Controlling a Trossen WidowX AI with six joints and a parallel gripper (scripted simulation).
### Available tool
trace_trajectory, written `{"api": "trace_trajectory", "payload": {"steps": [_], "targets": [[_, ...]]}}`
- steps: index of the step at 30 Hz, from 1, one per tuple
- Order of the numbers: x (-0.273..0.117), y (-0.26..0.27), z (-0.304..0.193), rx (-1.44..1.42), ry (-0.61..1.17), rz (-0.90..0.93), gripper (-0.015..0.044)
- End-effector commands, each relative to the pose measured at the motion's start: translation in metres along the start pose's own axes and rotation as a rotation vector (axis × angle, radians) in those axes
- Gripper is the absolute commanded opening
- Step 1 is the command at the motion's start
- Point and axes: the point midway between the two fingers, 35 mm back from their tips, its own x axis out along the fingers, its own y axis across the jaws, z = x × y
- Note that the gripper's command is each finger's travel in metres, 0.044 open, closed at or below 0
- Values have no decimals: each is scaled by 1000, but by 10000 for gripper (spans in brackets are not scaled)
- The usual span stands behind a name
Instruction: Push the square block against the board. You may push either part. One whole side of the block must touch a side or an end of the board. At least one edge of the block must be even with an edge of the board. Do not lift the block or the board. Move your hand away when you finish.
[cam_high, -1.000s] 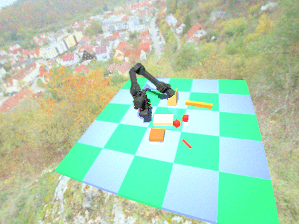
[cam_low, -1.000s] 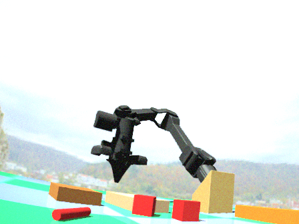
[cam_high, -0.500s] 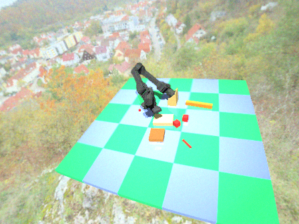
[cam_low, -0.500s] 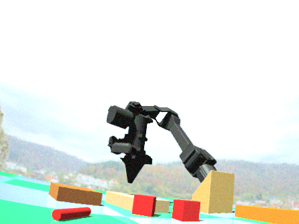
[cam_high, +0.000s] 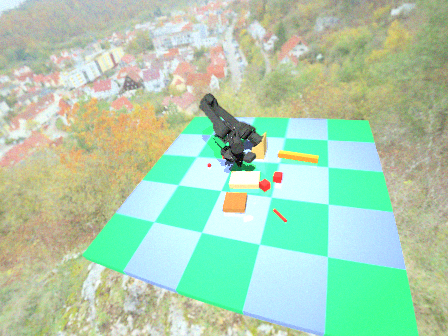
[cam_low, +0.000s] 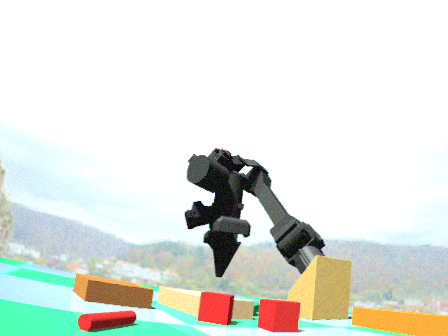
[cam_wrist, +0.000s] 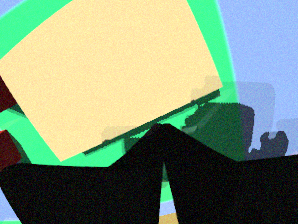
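- Two flat pieces concern me on the checkered counter (cam_high: 215, 260) (cam_low: 30, 317) (cam_wrist: 265, 40): the brown square block (cam_high: 234, 202) (cam_low: 117, 292) and the cream board (cam_high: 244, 179) (cam_low: 177, 301) (cam_wrist: 110, 75).
- Block position: flat, near one long side of the board, with a strip of counter between them. Side contact is absent; the push remains to be completed.
- Board position: flat, between the block and the arm's side of the counter.
- Pincer (cam_high: 239, 164) (cam_low: 219, 275) (cam_wrist: 161, 126) state: narrow, fingers together, nothing gripped. I have it pointing down, raised above the counter, by the board's long side that faces away from the block.
- Arm (cam_high: 225, 119) (cam_low: 270, 202): bent, reaching over from beside the tan wedge (cam_high: 261, 148) (cam_low: 332, 288).
- First red cube (cam_high: 265, 185) (cam_low: 216, 308) (cam_wrist: 6, 95): at one end of the board; I cannot tell whether they touch.
- Second red cube (cam_high: 277, 177) (cam_low: 279, 315) (cam_wrist: 9, 150): near the first, apart from the board.
- Other parts: an orange bar (cam_high: 298, 157) (cam_low: 400, 321) lies beyond the cubes; a thin red rod (cam_high: 280, 215) (cam_low: 107, 320) lies apart from the block; a small red ball (cam_high: 209, 165) sits on the opposite side of the pincer from the cubes.
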Motion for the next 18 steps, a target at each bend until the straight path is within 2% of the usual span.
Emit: {"api": "trace_trajectory", "payload": {"steps": [1, 10, 18], "targets": [[1, 4, -14, -138, 7, -6, 0], [4, 10, -40, -436, 7, -22, 0], [11, 11, -41, -458, 7, -21, 0]]}}
